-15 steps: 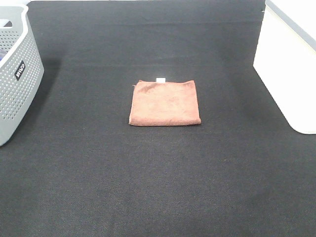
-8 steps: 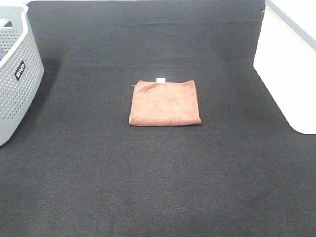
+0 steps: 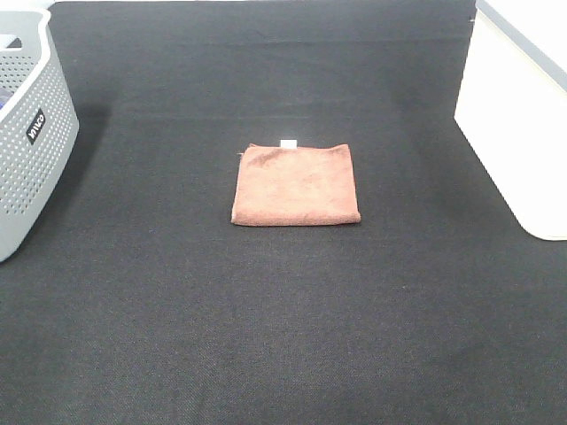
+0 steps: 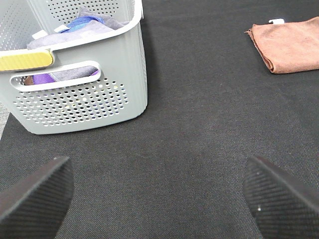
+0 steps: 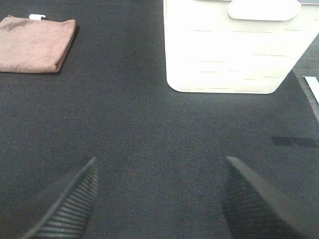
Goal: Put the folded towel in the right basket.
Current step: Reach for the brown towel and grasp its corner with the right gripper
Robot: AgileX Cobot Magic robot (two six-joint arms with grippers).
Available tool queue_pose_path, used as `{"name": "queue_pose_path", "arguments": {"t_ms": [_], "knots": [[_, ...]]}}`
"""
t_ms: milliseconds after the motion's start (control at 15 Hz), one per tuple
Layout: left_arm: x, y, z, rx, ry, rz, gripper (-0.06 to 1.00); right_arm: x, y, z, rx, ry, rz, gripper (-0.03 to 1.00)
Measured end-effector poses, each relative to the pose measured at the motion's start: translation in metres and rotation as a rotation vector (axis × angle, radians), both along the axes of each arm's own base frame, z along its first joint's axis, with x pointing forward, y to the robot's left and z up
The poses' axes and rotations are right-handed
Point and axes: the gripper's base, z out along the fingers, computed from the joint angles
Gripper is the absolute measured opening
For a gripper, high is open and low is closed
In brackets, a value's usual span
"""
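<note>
Towel flat at frame centre, well apart from basket at right edge. Looks soft, light, floppy; best pinched across a folded edge to keep layers together. Left gripper, right gripper: jaws wide apart, empty.

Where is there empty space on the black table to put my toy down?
Bare black cloth runs along the near side, in front of the brown towel. Also free: between towel and grey basket, and between towel and white basket. Crowded only inside the grey basket.
</note>
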Motion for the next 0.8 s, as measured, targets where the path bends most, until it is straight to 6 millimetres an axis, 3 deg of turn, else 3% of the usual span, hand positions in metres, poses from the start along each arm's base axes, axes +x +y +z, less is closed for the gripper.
{"name": "queue_pose_path", "arguments": {"t_ms": [800], "knots": [[0.0,0.0,0.0,0.0,0.0,0.0,0.88,0.0,0.0,0.0,0.0,0.0,0.0,0.66]]}}
